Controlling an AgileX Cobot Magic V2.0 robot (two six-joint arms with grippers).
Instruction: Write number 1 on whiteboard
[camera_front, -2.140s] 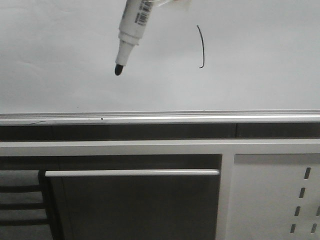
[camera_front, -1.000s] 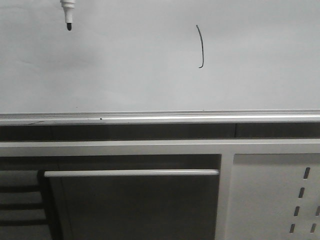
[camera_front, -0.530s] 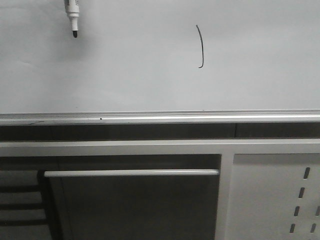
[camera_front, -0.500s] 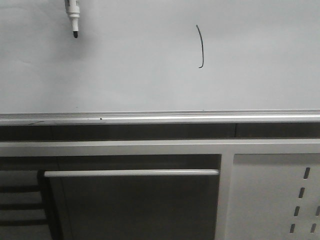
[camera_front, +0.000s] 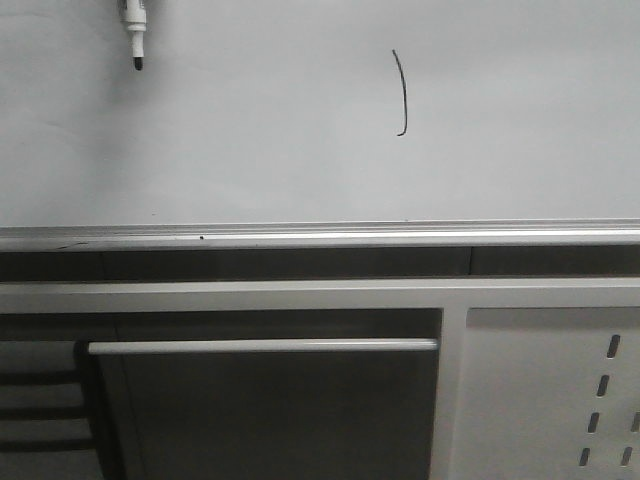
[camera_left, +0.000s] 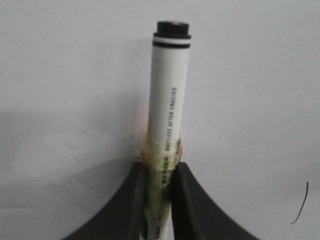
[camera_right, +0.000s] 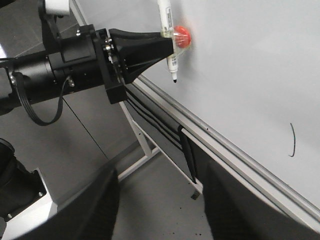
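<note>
The number 1 (camera_front: 401, 92) is a thin black curved stroke on the pale whiteboard (camera_front: 300, 150); it also shows in the left wrist view (camera_left: 300, 203) and the right wrist view (camera_right: 292, 140). My left gripper (camera_left: 159, 167) is shut on a white marker (camera_left: 167, 115), also seen in the right wrist view (camera_right: 168, 30). The marker's black tip (camera_front: 136, 62) hangs at the top left of the front view, far left of the stroke. My right gripper (camera_right: 160, 200) is open and empty, away from the board.
A silver rail (camera_front: 320, 236) runs along the whiteboard's lower edge. Below it are a grey frame with a handle bar (camera_front: 262, 346) and a perforated metal panel (camera_front: 560, 390). The left arm (camera_right: 60, 75) reaches across the right wrist view.
The marker has moved from near the stroke up and to the left, away from it. In the last half second its tip shifted slightly left and up.
</note>
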